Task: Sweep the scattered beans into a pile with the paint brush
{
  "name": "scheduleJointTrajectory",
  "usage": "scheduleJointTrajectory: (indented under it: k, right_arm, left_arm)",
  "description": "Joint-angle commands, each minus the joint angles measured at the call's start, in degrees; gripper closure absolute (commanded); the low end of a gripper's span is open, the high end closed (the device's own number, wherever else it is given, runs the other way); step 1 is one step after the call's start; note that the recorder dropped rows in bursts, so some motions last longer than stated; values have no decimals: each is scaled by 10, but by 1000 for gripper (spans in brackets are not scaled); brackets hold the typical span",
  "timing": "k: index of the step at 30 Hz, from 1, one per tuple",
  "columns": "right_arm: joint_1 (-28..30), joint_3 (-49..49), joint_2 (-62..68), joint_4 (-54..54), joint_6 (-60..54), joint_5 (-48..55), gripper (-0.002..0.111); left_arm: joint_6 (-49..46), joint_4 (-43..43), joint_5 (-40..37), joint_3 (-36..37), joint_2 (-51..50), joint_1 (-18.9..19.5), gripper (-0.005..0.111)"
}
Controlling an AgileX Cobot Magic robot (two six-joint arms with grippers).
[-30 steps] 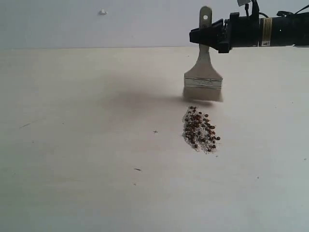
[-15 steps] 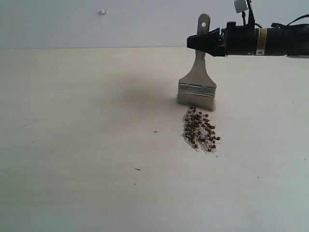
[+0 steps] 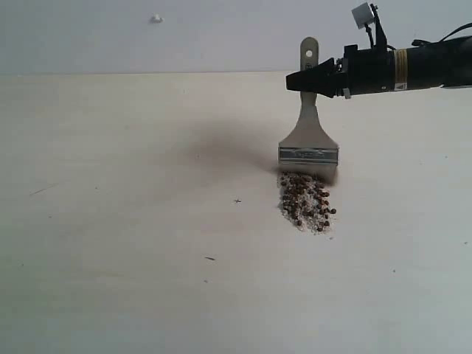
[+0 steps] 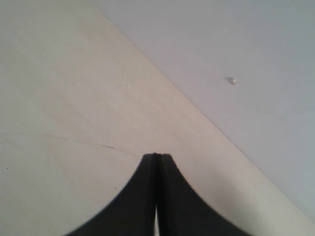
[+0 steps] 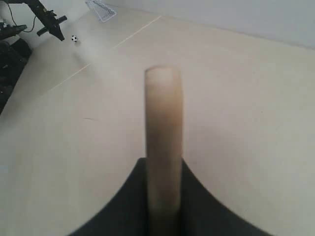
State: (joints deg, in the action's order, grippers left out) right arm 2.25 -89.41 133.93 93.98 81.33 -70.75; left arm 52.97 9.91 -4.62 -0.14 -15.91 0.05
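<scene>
Here, right gripper (image 3: 304, 80) clamps one paint brush (image 3: 308, 141) (upright) against one pile of beans (image 3: 304, 199); left gripper (image 4: 156, 164) closed.

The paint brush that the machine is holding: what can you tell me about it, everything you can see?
The paint brush is wide and flat, with a pale cream handle, a hole near its top end, a silver metal band and short bristles, mostly in shadow. It stands nearly upright, bristles down. The right gripper is shut on the upper handle. The bristle tips meet the table at the far edge of the beans, touching the pile.
</scene>
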Motion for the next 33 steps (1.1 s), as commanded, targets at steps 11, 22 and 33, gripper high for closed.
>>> scheduleJointTrajectory:
  k: [11,22,33]
  right_arm:
    - [2,-3,-7,15,-8,8,108]
    - [2,-3,-57,-7,-54,8,108]
    - [2,-3,-38,-14,-93,8,108]
  left_arm:
    - [-4,-3,0,1,4,-1,107]
    - [-4,-3,0,1,4,-1,107]
    - [-4,-3,0,1,4,-1,107]
